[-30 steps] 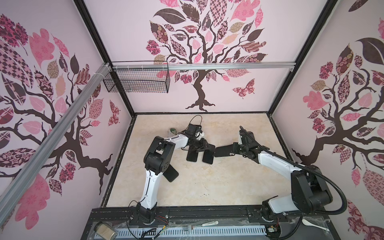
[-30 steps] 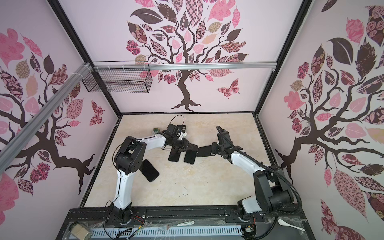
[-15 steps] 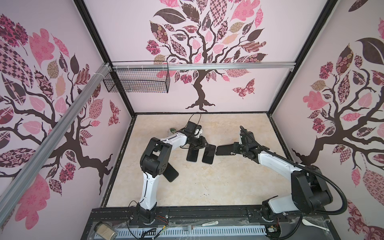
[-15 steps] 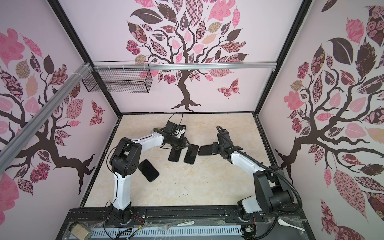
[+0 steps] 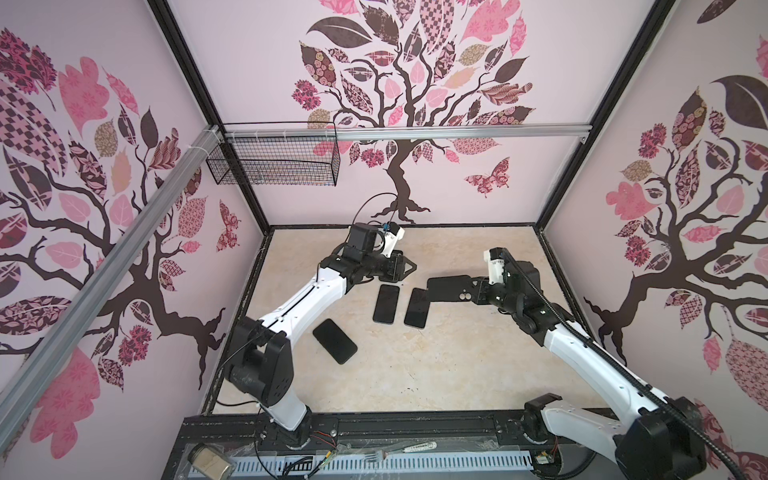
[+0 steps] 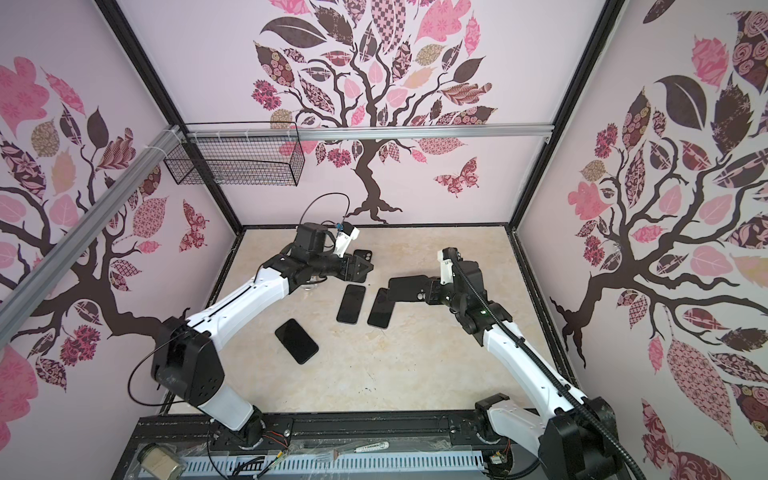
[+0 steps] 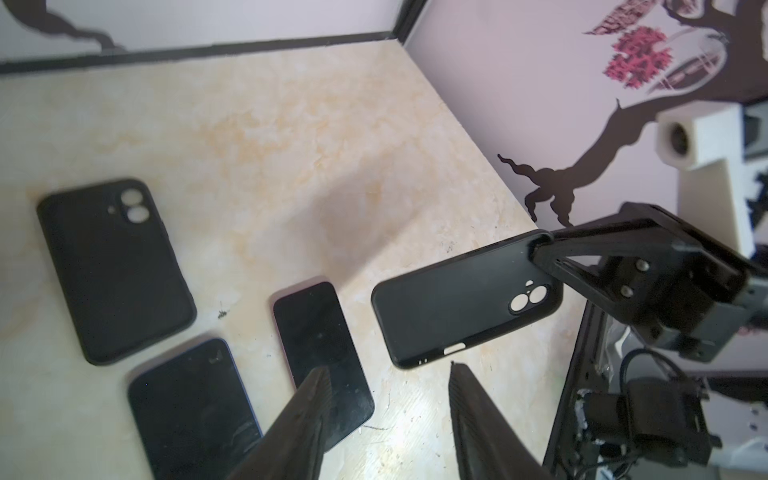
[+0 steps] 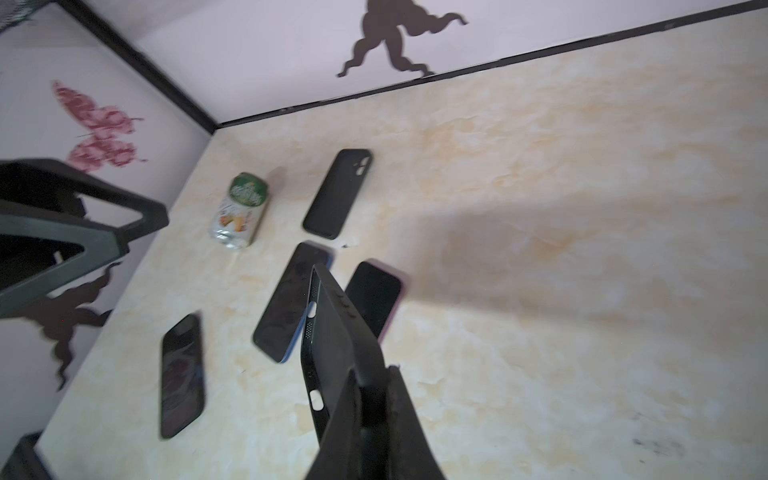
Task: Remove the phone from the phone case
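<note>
My right end effector (image 5: 475, 289) pinches the empty phone case (image 5: 446, 287), long axis pointing at the half-open, empty left end effector (image 7: 388, 368) nearby.

- Three pale pink walls close the space in both top views: a back wall (image 5: 519, 195), a left wall (image 5: 137, 54) and a right wall (image 5: 582, 232).
- Each wall carries a dark brown tree sticker with pink and patterned leaves; the back tree's trunk (image 5: 399, 183) reaches the wall's foot.
- A butterfly sticker (image 5: 490, 178) sits right of that trunk.
- Black frame posts (image 5: 187, 70) run up the back corners.
- A silver metal bar (image 5: 457, 133) crosses the back wall; a second bar (image 5: 104, 274) runs along the left wall.
- A black wire basket (image 5: 274, 166) hangs at the back bar's left end.
- The tabletop (image 5: 415, 374) is marbled beige, edged by a black strip (image 5: 457, 225).
- Light is soft and even; a grey shadow (image 8: 519, 257) lies on the tabletop.
</note>
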Controlling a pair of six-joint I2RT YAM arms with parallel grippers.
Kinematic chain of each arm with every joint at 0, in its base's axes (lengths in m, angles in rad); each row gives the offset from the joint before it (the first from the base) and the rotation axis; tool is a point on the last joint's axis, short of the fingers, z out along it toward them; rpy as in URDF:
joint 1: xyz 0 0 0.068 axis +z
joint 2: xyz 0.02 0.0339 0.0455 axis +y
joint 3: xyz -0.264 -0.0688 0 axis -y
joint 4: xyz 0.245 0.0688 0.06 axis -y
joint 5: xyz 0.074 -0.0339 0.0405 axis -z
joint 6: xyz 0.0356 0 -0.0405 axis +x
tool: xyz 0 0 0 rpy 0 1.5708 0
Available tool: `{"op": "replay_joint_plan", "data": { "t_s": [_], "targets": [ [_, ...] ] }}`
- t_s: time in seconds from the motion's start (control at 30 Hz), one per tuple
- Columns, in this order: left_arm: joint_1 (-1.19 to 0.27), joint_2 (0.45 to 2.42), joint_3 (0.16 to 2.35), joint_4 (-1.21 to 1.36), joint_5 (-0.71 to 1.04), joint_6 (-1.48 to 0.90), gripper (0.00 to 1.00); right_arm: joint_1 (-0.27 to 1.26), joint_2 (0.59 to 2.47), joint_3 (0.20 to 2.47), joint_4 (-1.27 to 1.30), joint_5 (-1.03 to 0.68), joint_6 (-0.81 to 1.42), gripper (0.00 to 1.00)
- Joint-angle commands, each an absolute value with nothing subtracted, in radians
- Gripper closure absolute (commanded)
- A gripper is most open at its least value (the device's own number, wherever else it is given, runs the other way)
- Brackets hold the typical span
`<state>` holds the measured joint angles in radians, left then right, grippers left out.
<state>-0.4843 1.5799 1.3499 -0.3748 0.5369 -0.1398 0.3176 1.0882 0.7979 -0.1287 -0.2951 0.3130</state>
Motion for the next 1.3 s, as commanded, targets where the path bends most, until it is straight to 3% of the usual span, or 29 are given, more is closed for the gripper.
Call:
{"op": "replay_joint_plan", "data": {
  "t_s": [0.0, 0.3, 0.73, 0.87, 1.03, 1.13, 1.17, 1.27],
  "targets": [
    [-0.510, 1.499, 1.277, -0.467, 0.562, 0.088, 0.46, 0.320, 1.095, 0.848, -0.230, -0.596, 0.285, 1.00],
    [-0.628, 1.392, 1.226, -0.620, 0.650, 0.295, 0.35, 0.446, 1.140, 0.947, -0.389, -0.716, 0.164, 1.00],
    [-0.647, 1.470, 1.241, -0.698, 0.748, 0.330, 0.50, 0.448, 1.120, 0.948, -0.358, -0.785, 0.175, 1.00],
    [-0.647, 1.484, 1.250, -0.708, 0.740, 0.333, 0.62, 0.447, 1.118, 0.948, -0.358, -0.786, 0.176, 1.00],
    [-0.649, 1.471, 1.251, -0.698, 0.732, 0.328, 1.00, 0.448, 1.112, 0.946, -0.376, -0.727, 0.160, 1.00],
    [-0.648, 1.462, 1.237, -0.678, 0.714, 0.310, 1.00, 0.447, 1.107, 0.957, -0.404, -0.652, 0.162, 1.00],
    [-0.647, 1.461, 1.234, -0.672, 0.707, 0.301, 1.00, 0.448, 1.102, 0.959, -0.407, -0.637, 0.165, 0.98],
    [-0.646, 1.448, 1.216, -0.623, 0.623, 0.225, 1.00, 0.448, 1.060, 0.938, -0.362, -0.537, 0.240, 0.63]
  ]
}}
